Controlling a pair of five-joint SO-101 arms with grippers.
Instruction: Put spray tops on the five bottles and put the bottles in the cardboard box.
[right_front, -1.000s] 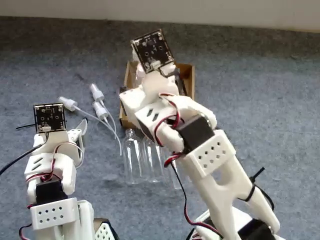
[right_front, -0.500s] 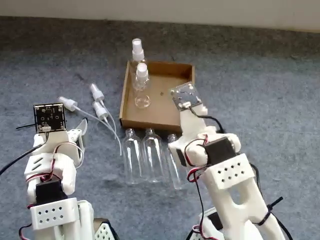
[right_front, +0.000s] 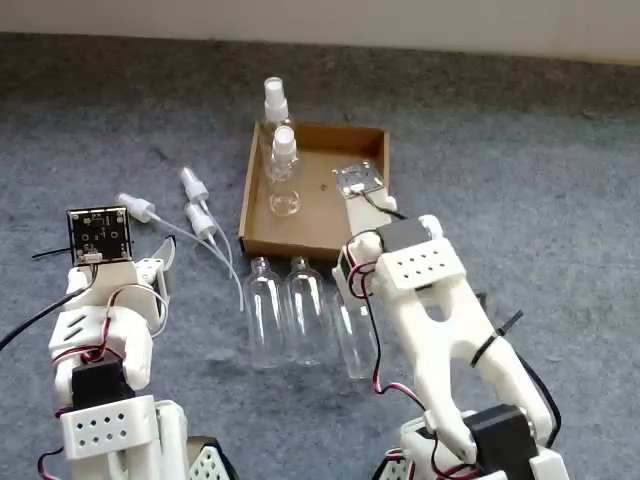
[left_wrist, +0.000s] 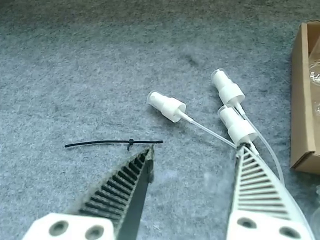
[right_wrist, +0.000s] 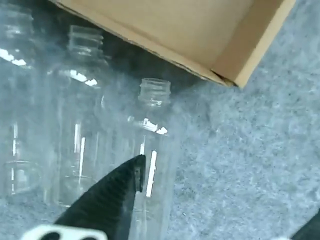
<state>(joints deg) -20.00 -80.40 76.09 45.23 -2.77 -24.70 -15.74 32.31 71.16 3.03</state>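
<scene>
Three uncapped bottles (right_front: 306, 305) lie side by side on the grey bench (right_front: 520, 150) in the high view, necks toward the near wall of the cardboard box (right_front: 330, 215). A capped bottle (right_front: 283, 170) stands inside the box. A second capped bottle (right_front: 274, 100) stands at its far left corner, inside or behind I cannot tell. Three loose spray tops (right_front: 193, 184) lie left of the box. The right arm (right_front: 425, 290) hangs over the rightmost bottle.

In the left wrist view, the left gripper (left_wrist: 196, 152) is spread wide and empty, near the spray tops and a black cable tie (left_wrist: 115, 143).

In the right wrist view, the right gripper (right_wrist: 227, 192) is parted, grasping nothing, above the rightmost bottle by the box's corner.
</scene>
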